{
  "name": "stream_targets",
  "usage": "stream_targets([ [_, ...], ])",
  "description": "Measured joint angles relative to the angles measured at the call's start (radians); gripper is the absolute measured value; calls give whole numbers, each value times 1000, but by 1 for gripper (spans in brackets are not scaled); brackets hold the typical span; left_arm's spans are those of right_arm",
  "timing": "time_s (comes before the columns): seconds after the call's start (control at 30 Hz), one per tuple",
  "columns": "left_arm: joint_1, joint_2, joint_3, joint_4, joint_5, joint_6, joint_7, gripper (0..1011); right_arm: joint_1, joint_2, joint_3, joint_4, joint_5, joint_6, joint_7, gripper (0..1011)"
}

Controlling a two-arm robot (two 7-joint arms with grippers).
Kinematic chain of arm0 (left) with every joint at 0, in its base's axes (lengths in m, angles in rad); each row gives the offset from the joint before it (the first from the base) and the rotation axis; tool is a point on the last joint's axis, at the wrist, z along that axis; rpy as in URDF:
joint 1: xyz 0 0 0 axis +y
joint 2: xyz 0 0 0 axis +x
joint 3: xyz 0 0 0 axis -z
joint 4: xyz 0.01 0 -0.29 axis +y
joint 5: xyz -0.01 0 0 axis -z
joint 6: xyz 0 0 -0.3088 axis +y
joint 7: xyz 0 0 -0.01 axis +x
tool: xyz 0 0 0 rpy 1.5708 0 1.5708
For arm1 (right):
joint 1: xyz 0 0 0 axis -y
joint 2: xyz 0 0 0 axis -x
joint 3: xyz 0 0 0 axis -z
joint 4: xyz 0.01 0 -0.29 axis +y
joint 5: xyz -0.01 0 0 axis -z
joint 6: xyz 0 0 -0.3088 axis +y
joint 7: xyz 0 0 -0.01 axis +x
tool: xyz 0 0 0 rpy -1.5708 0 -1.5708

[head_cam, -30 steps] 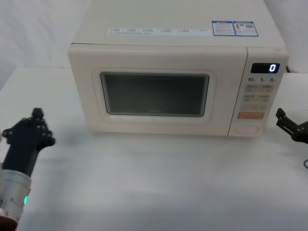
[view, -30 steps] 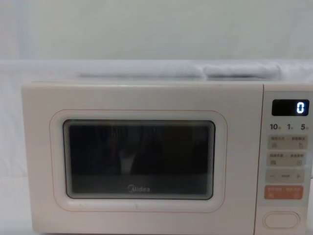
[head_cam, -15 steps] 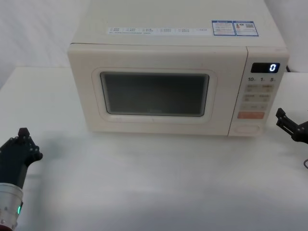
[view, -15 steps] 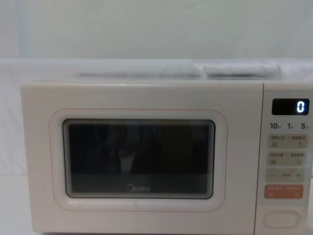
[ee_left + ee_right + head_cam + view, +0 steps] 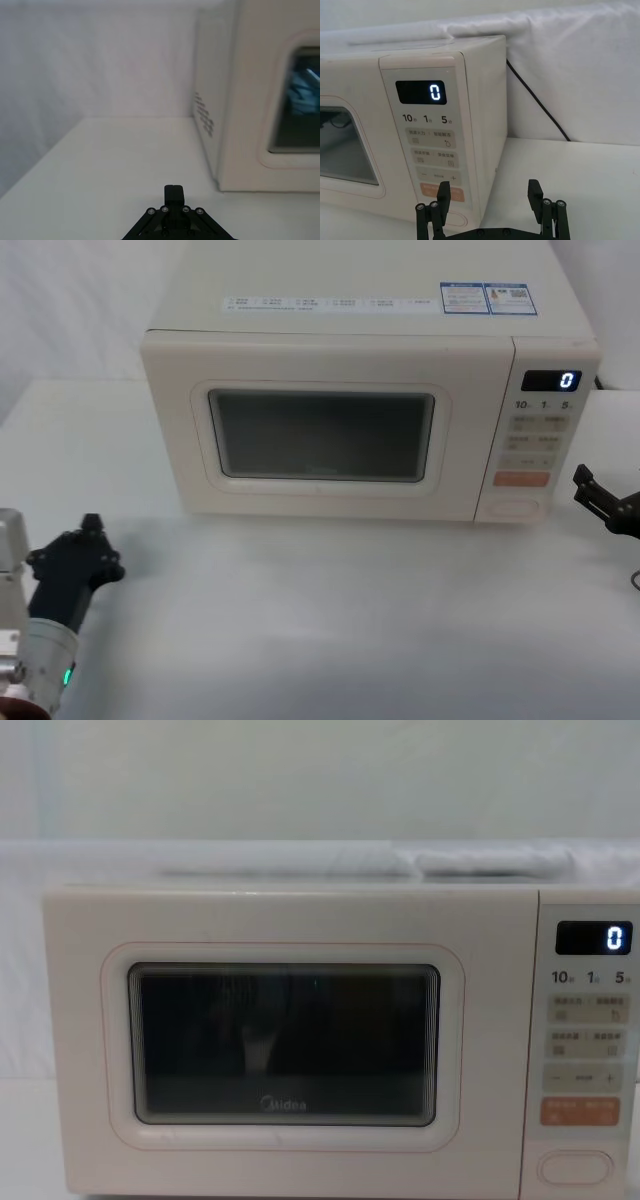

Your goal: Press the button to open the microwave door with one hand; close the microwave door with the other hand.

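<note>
Since half a second ago the left pincer (image 5: 91, 523) has shifted right and a little farther onto the worktop (image 5: 330, 610), from the near left corner toward the microwave (image 5: 365, 340); a second ago it stood farther still. The right pincer (image 5: 585, 483) has not moved, and the door has not changed.

The button (image 5: 514, 508) sits at the bottom of the control panel, on the microwave's right, just below the orange key (image 5: 522, 479); nothing touches it. In the chest view it shows at the lower right corner of the front (image 5: 575, 1167). The door (image 5: 320, 435) lies flush with the front, shut, its dark window to the left of the panel. The display (image 5: 551, 381) at the top of the panel reads "0".

The right pincer hangs just right of the microwave's near right corner, level with the button and apart from it. In the right wrist view its fingers (image 5: 444, 192) stand spread, grasping nothing, with the panel's lower edge behind them. The left pincer hovers over the worktop at the near left, well apart from the door; in the left wrist view its tips (image 5: 174, 192) look pressed together, clenched on nothing. A black cable (image 5: 535, 102) runs behind the microwave on the right.
</note>
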Motion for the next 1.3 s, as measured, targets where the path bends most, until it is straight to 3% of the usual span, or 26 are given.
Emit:
stream_targets([
  [0.47, -21, 36, 22, 32, 27, 3, -110, 0, 0, 0, 0, 0, 0, 0, 0, 1002],
  [0.7, -20, 36, 31, 33, 50, -4, -109, 0, 0, 0, 0, 0, 0, 0, 0, 1002],
  [1.3, -19, 34, 31, 33, 51, -5, -106, 0, 0, 0, 0, 0, 0, 0, 0, 1002],
])
